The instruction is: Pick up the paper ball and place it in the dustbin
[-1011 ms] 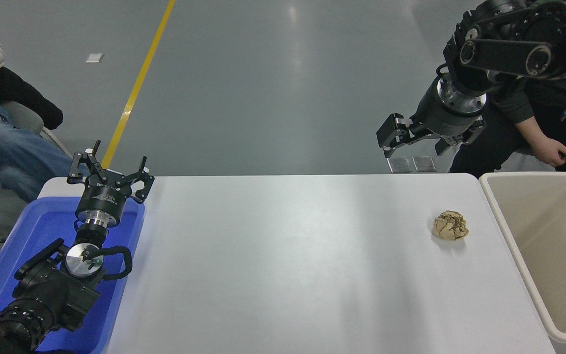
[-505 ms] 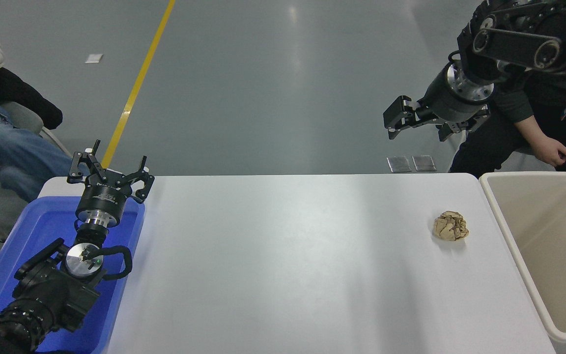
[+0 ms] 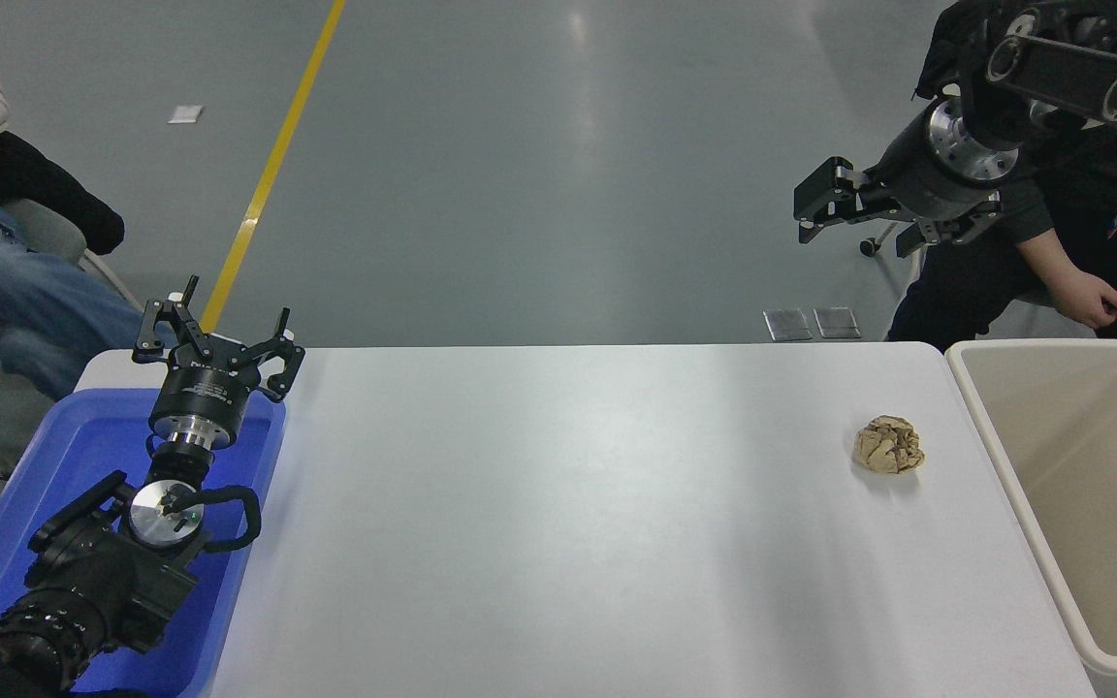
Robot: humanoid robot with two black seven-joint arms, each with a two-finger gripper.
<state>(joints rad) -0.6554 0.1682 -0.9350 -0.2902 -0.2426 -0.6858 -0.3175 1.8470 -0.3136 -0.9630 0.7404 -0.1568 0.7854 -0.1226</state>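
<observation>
A: Head view: the right gripper (image 3: 859, 215) had climbed and swung right versus the frame a second earlier. It sat high, past the table's (image 3: 558, 523) far edge, in front of the seated person (image 3: 1082, 233).

B: Fingers?

A: Spread apart, holding nothing. Wrist tilted, fingers aimed left and slightly down, forearm entering from the top right corner.

B: Paper ball?

A: The paper ball (image 3: 889, 445) hadn't moved. It lay on the table well below the right gripper and nearer the camera, just beside the dustbin's (image 3: 995, 436) left rim, not touching it. The dustbin was below and to the right of that gripper.

B: Left side?

A: The left gripper (image 3: 214, 339) was parked over the blue tray's (image 3: 45, 485) far end, fingers splayed, nothing between them. Same pose in all frames.
</observation>
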